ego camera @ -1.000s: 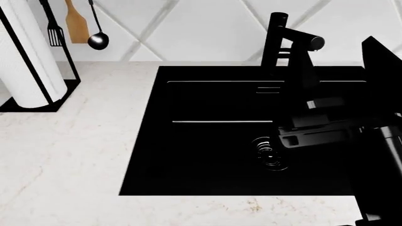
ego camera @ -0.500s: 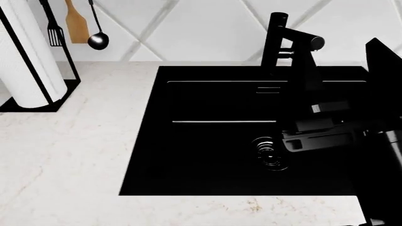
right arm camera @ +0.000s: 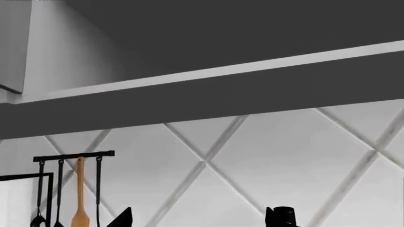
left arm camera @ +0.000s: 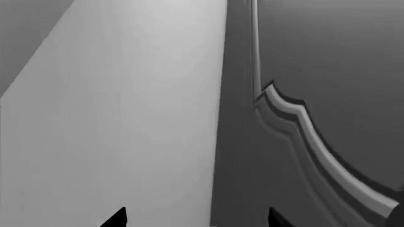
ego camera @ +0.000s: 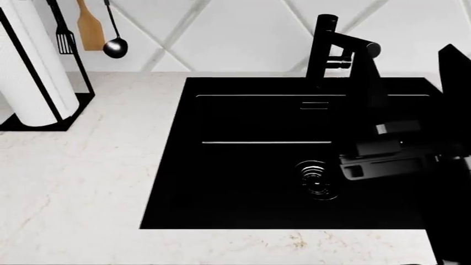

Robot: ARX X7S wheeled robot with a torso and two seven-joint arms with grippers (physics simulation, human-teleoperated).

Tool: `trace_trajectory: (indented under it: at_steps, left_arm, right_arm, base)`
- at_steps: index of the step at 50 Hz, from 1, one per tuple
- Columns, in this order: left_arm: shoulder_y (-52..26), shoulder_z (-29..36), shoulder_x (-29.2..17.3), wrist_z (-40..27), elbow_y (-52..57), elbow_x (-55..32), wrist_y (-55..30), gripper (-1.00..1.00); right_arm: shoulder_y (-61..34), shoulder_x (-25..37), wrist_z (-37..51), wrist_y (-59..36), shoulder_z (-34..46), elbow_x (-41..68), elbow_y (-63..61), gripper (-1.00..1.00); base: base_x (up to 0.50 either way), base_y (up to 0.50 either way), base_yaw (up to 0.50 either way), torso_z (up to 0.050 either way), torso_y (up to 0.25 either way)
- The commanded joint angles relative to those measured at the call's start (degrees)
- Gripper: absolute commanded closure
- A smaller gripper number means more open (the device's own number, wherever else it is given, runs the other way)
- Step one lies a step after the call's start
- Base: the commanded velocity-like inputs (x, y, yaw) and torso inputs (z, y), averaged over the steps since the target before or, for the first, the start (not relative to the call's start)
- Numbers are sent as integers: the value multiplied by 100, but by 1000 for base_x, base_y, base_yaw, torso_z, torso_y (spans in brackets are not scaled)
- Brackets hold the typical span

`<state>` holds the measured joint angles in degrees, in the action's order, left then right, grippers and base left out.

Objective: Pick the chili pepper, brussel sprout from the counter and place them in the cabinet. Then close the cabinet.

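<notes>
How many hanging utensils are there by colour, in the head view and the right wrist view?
Black utensils: 3, a slotted turner, a ladle and one more.
Wooden utensils: 1, a spatula.
Total: 4, all hanging from the rack beside the paper towel roll.

Head view down over sink (ego camera: 294,165), right wrist faces backsplash (right arm camera: 265,165)

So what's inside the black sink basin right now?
Only the drain shows in the sink basin; no pepper or sprout. The right arm covers its right side, hiding whatever is there.
</notes>
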<state>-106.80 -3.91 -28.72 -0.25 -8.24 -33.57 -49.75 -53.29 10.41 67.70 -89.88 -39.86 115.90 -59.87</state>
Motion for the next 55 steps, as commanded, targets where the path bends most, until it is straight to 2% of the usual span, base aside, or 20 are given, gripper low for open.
trace_trajectory:
  at_steps: [1, 12, 30, 45, 55]
  left_arm:
    - [-475, 761, 768, 463, -934, 122, 422, -100]
    - [-603, 836, 928, 508, -963, 46, 373, -100]
    - [-1185, 1150, 1711, 764, -1934, 76, 700, -100]
    - [-1001, 1296, 2160, 767, -1989, -93, 636, -100]
    - [-860, 1444, 2381, 846, -1808, -112, 922, -100]
  right_arm:
    - [17, 33, -6, 10, -95, 76, -2, -100]
    - [-45, 97, 307, 59, -118, 415, 12, -100]
    - [-96, 180, 584, 115, -224, 791, 40, -100]
    - [-88, 234, 668, 126, -343, 954, 60, -100]
    - [-46, 255, 610, 127, -428, 957, 49, -100]
  base:
    - [0, 0, 0, 0, 0]
    - [45, 0, 0, 2, 0]
    - [0, 0, 0, 2, 0]
    - [0, 0, 0, 1, 0]
    - [0, 0, 0, 1, 0]
